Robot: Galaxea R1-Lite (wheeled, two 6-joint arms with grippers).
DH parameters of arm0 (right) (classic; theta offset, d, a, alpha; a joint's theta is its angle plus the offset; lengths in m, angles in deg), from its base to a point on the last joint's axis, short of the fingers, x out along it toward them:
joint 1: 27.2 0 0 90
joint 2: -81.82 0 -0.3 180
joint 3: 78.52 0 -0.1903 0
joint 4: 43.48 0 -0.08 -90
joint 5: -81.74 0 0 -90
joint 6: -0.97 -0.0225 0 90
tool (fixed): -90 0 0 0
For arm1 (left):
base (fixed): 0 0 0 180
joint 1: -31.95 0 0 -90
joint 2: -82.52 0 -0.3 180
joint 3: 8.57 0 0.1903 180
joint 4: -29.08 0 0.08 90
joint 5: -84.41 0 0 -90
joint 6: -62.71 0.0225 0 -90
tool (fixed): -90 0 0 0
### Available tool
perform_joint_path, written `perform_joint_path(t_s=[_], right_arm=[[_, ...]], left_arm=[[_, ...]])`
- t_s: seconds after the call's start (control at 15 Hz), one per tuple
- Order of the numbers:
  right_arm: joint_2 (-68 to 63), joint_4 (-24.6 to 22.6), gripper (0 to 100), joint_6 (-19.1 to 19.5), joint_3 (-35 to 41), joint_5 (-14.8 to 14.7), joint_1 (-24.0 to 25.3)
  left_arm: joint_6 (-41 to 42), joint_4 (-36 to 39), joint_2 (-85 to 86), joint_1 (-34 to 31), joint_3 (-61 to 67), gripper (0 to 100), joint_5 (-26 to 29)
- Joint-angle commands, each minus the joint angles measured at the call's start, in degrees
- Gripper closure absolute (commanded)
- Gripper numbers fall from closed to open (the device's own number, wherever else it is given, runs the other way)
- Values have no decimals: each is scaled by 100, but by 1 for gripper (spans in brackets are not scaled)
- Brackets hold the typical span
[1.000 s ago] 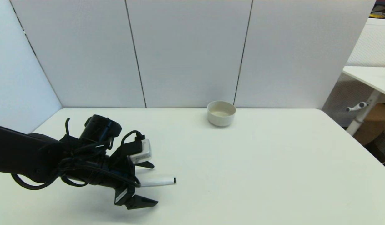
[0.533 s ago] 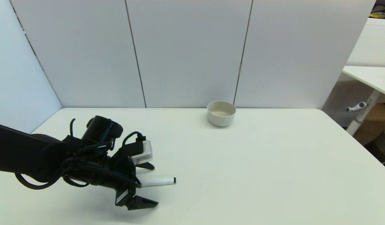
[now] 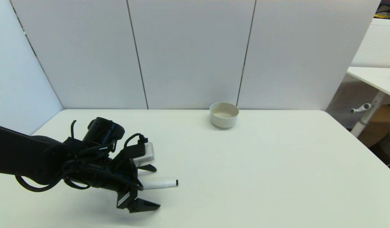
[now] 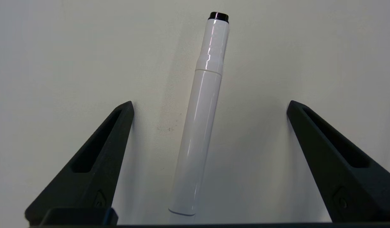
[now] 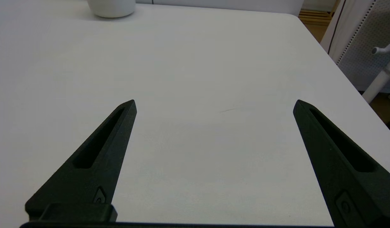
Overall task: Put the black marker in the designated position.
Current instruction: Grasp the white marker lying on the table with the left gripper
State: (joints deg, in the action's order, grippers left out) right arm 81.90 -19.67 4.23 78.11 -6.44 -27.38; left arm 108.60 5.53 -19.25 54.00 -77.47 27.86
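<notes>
Over the last second almost nothing moved: our left gripper [image 3: 148, 186] kept its fingers spread wide and released, straddling the slim white-barrelled marker with black tips [image 3: 160, 183], which stayed flat on the plain white bench [image 3: 261, 177] at near left, touching neither finger [image 4: 101, 148]. We judged the grasp not yet made. Our right gripper [image 5: 214, 104] hung open over bare bench; a pale round bowl [image 3: 224, 114] stood far off.

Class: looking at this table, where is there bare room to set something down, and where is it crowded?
Bare: the wide stretch of the table between the bowl and the near edge, right of the black marker. Crowded: the near-left, where the open left claw straddles the marker.
</notes>
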Motion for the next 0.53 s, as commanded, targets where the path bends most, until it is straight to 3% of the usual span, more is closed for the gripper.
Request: perform_joint_path(t_s=[0.07, 0.53], right_arm=[[-7, 0, 0, 7, 9, 3, 1], [-7, 0, 0, 7, 9, 3, 1]], left_arm=[[26, 27, 43, 1, -17, 100, 12], [26, 45, 52, 1, 27, 100, 21]])
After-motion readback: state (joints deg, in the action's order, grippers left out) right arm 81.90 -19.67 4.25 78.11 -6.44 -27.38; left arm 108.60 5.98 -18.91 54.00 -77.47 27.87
